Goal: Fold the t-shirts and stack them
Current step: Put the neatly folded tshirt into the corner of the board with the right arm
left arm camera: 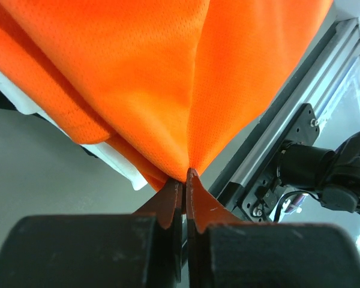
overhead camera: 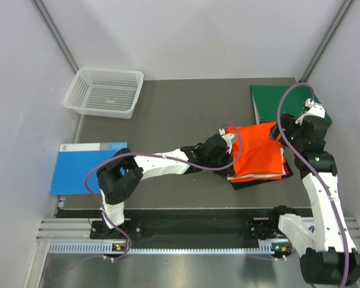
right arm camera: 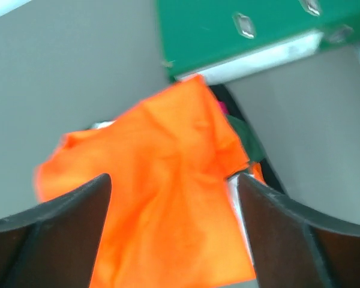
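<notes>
Your left gripper point(left arm camera: 185, 180) is pinched tight on a bit of the orange t-shirt point(left arm camera: 168, 72), tips pressed together with the fabric caught between them. From the pinch the cloth fans out toward 12 o'clock in two big folds, so it looks tented up rather than lying flat. Just under it at 9 o'clock there's a white layer point(left arm camera: 117, 159) poking out.

Over on the other side, your right gripper point(right arm camera: 174, 186) has its fingers spread wide with nothing between them, looking down on the same orange shirt. A green binder point(right arm camera: 240, 36) sits past the shirt at 12 o'clock in that view.

From the top camera, the orange shirt is the top of a small pile at about 3 o'clock on the table point(overhead camera: 186, 114), with some darker cloth point(overhead camera: 252, 182) sticking out at the pile's 6 o'clock edge. The white basket point(overhead camera: 105, 91) is way off at 10 o'clock and a blue folder point(overhead camera: 87, 165) at 8 o'clock, both well apart from the pile.
</notes>
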